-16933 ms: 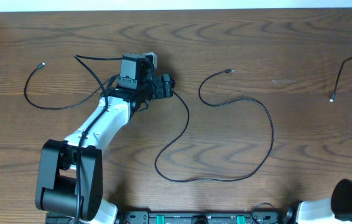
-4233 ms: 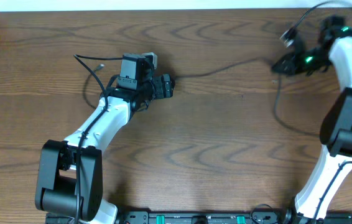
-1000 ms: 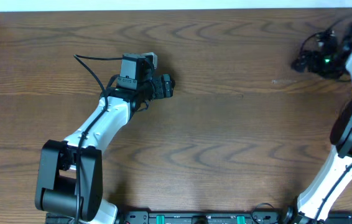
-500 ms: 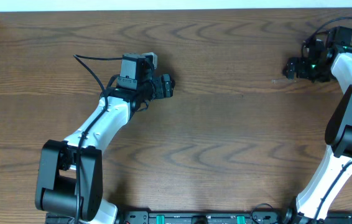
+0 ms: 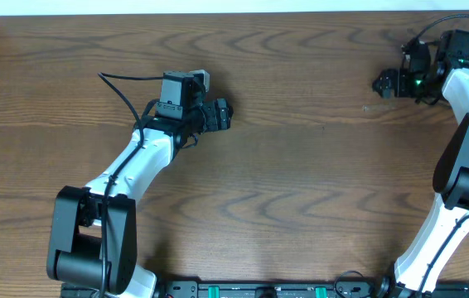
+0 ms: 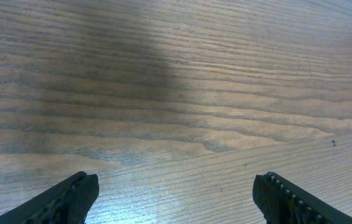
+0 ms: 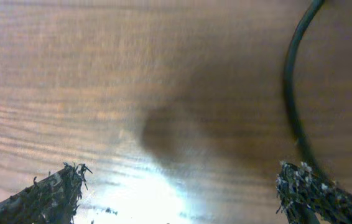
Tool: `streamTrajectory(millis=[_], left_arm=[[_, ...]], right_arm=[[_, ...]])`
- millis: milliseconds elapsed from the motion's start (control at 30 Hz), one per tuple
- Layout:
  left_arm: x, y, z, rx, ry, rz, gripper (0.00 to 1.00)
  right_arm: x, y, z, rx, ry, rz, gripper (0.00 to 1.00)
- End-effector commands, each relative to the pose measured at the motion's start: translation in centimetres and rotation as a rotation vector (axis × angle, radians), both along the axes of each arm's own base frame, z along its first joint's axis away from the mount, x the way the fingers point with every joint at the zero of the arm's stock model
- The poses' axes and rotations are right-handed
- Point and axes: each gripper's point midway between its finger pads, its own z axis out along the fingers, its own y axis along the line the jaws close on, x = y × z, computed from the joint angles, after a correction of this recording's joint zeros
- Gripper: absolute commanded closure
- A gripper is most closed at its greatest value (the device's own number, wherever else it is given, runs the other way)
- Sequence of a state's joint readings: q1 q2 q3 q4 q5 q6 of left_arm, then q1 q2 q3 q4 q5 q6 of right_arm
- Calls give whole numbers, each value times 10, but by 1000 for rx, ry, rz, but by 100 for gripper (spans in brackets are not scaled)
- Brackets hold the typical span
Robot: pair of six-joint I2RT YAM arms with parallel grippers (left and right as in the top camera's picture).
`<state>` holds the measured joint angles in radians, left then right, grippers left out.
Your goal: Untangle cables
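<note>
In the right wrist view one dark cable [image 7: 291, 81] curves down the right side of the frame, ending beside the right fingertip [image 7: 316, 196]; it lies outside the jaws. My right gripper [image 7: 182, 193] is open over bare wood, and overhead it sits at the table's far right [image 5: 394, 68]. A thin black line [image 5: 442, 19] arcs above that arm; I cannot tell whether it is a task cable or the arm's own wire. My left gripper [image 5: 226, 113] is open left of centre, with only wood between its fingers [image 6: 179, 199]. No other cables show on the table.
The wooden table [image 5: 301, 182] fills the view, with its back edge along the top. A black wire [image 5: 123, 91] runs from the left arm's wrist. The right arm's base stands at the lower right [image 5: 458, 182].
My right gripper has come down a long way and turned near the far right edge. The left arm has not moved.
</note>
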<state>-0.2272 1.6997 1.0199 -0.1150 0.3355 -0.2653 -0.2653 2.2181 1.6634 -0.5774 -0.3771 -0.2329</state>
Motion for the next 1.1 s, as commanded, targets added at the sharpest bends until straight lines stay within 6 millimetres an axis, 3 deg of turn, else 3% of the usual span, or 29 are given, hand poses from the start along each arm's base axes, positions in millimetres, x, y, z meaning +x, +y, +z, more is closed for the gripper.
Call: streamTrajectory(millis=[0, 133, 333, 433, 500, 600, 700, 800, 1033, 1067], left_arm=[[4, -2, 14, -10, -34, -4, 15], [4, -2, 15, -10, -34, -4, 16], [4, -2, 15, -10, -34, -4, 16], [4, -2, 15, -10, -34, -4, 16], [4, -2, 15, -10, -34, -4, 16], [4, -2, 14, -10, -34, -4, 16], [4, -2, 15, -10, -34, -4, 16], [4, -2, 15, -10, -34, -4, 16], [4, -2, 15, -10, -34, -4, 16], [4, -2, 14, -10, -34, -4, 16]], right_arm=[[14, -20, 13, -118, -54, -30, 2], [14, -49, 10, -289, -37, -77, 1], [8, -48, 5, -350, -24, 53, 1], [6, -52, 4, -358, -24, 58, 15], [6, -55, 4, -368, -26, 70, 31], [5, -57, 3, -367, -24, 66, 34], [1, -60, -3, -366, -18, 60, 33], [-4, -67, -12, -365, -15, 45, 24], [-28, -64, -48, -338, 25, 45, 29], [-29, -64, -50, -338, 29, 46, 39]])
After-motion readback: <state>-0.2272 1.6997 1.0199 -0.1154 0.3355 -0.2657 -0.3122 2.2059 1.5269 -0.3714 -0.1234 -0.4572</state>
